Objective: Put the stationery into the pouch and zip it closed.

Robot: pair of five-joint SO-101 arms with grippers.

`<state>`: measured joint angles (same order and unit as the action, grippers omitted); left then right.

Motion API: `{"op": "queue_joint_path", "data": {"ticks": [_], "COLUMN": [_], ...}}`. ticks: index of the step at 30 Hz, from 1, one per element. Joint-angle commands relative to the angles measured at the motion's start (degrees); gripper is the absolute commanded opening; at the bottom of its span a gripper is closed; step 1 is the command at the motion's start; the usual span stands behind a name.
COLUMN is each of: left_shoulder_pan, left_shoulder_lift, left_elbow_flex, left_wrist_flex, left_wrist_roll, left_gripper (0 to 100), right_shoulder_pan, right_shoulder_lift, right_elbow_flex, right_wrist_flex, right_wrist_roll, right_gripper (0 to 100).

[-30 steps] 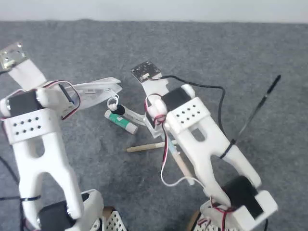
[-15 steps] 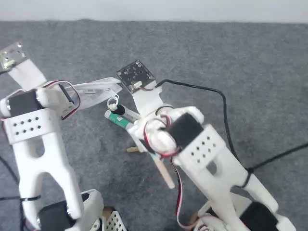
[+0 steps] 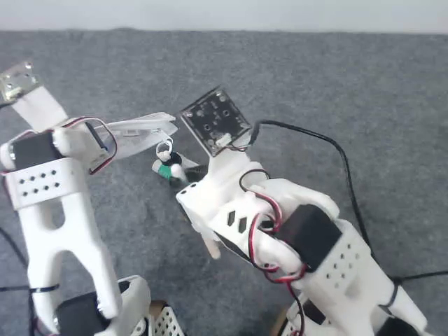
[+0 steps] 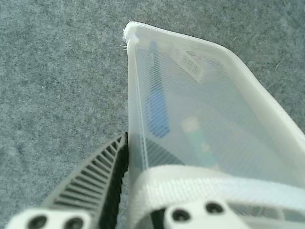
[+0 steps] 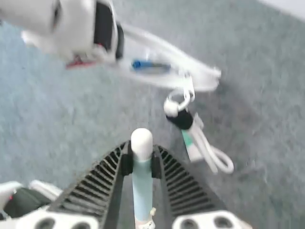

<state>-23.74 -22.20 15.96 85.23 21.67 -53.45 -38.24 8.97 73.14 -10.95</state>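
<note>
The clear mesh pouch (image 4: 200,119) hangs off the carpet with my left gripper (image 4: 138,157) shut on one end; a blue pen (image 4: 157,105) and a green-tipped item (image 4: 198,136) lie inside. In the high view the pouch (image 3: 143,131) juts out from the left arm toward the middle. My right gripper (image 5: 141,152) is shut on a pale blue pen with a white cap (image 5: 141,143), pointing at the pouch (image 5: 167,71) and a short way from it. The pen's other end (image 3: 213,246) sticks out under the right arm. The zip pull ring (image 5: 178,102) dangles from the pouch's end.
A green-and-white stick lies on the grey carpet just below the pouch's tip, with a white loop (image 5: 212,155) beside it. The right arm's black cable (image 3: 329,150) trails to the right. Bare carpet lies at the back.
The right arm has swung left and risen with the pen, and now stands over the spot where a wooden stick lay. The left arm and pouch have not moved.
</note>
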Motion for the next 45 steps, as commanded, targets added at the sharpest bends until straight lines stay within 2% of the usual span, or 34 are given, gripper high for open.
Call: {"op": "queue_joint_path", "data": {"ticks": [1, 20, 29, 42, 45], "left_shoulder_pan": [-0.18, 0.00, 0.00, 0.00, 0.09], "left_shoulder_lift": [-0.26, -0.62, -0.62, -0.53, -0.62], "left_elbow_flex": [-0.04, 0.66, 0.75, 0.75, 0.75], "left_wrist_flex": [-1.49, -1.67, -1.58, -1.76, -1.76], "left_wrist_roll": [0.18, 0.18, 0.18, 0.18, 0.26], "left_gripper": [2, 2, 2, 2, 2], "right_shoulder_pan": [-0.57, -0.22, 1.01, 2.24, 2.24], "right_shoulder_lift": [-2.51, -2.42, -5.14, -21.23, -21.67], "right_elbow_flex": [-2.11, -2.11, 3.25, 28.57, 32.44], "right_wrist_flex": [-3.74, -21.93, -25.45, -55.25, -62.02], "right_wrist_roll": [-0.62, -0.53, -0.53, 0.00, 3.25], "right_gripper": [0.6, 0.6, 0.6, 0.6, 0.6]}}
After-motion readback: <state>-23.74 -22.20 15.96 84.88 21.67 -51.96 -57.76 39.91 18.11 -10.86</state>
